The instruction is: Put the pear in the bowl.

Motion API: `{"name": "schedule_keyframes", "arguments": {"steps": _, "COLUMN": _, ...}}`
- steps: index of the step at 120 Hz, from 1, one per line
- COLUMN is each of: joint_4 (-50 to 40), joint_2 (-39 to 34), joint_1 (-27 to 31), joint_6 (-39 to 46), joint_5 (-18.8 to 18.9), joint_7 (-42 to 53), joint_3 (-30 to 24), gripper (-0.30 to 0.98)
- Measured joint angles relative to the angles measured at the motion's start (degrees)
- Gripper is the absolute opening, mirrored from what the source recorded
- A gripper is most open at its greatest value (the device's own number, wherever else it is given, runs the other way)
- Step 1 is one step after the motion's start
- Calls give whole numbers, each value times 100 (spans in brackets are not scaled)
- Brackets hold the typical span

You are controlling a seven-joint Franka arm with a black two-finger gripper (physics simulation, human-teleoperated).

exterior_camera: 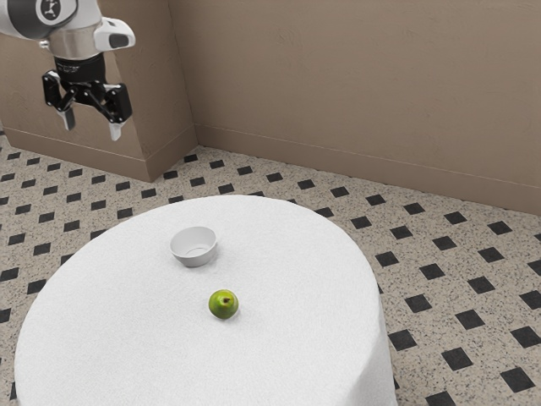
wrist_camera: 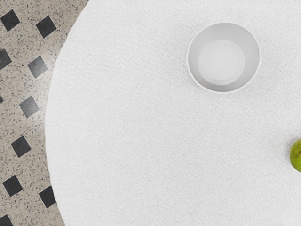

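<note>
Our pear (exterior_camera: 223, 304) sat on the white-clothed round table (exterior_camera: 279, 355), apart from the bowl (exterior_camera: 194, 247), nearer the exterior camera and a little toward the exterior view's right. A dark spot on it faced up toward that camera; we could not tell how its long axis lay. The bowl stood upright, its bare inner floor showing. We held our gripper (exterior_camera: 93, 128) spread, high beyond the table's far left side in the exterior view.
</note>
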Motion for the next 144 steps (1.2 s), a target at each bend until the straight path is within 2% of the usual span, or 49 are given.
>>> {"name": "schedule_keyframes", "arguments": {"steps": 27, "joint_4": -85, "joint_2": -11, "joint_1": -213, "joint_6": -14, "joint_5": 5, "joint_7": -129, "joint_3": -111, "gripper": 69}}
{"name": "schedule_keyframes", "arguments": {"steps": 42, "joint_4": -487, "joint_2": 43, "joint_1": -478, "joint_6": 48, "joint_5": -1, "joint_7": -184, "joint_3": -506, "gripper": 69}}
{"name": "schedule_keyframes", "arguments": {"steps": 57, "joint_4": -935, "joint_2": 92, "joint_1": -775, "joint_6": 271, "joint_5": -20, "joint_7": -263, "joint_3": -614, "gripper": 69}}
{"name": "schedule_keyframes", "arguments": {"steps": 75, "joint_4": -1321, "joint_2": 271, "joint_1": -665, "joint_6": 786, "joint_5": -501, "joint_7": -799, "joint_3": -617, "gripper": 69}}
{"name": "schedule_keyframes", "arguments": {"steps": 114, "joint_4": -1828, "joint_2": 1056, "joint_1": -532, "joint_6": 1464, "joint_5": -1784, "joint_7": -3079, "joint_3": -591, "gripper": 69}}
{"name": "schedule_keyframes", "arguments": {"steps": 127, "joint_4": -1987, "joint_2": 1253, "joint_1": -568, "joint_6": 1702, "joint_5": -1986, "joint_7": -3653, "joint_3": -585, "gripper": 69}}
{"name": "schedule_keyframes", "arguments": {"steps": 144, "joint_4": -2004, "joint_2": 1502, "joint_1": -561, "joint_6": 1963, "joint_5": -2072, "joint_7": -4238, "joint_3": -583, "gripper": 69}}
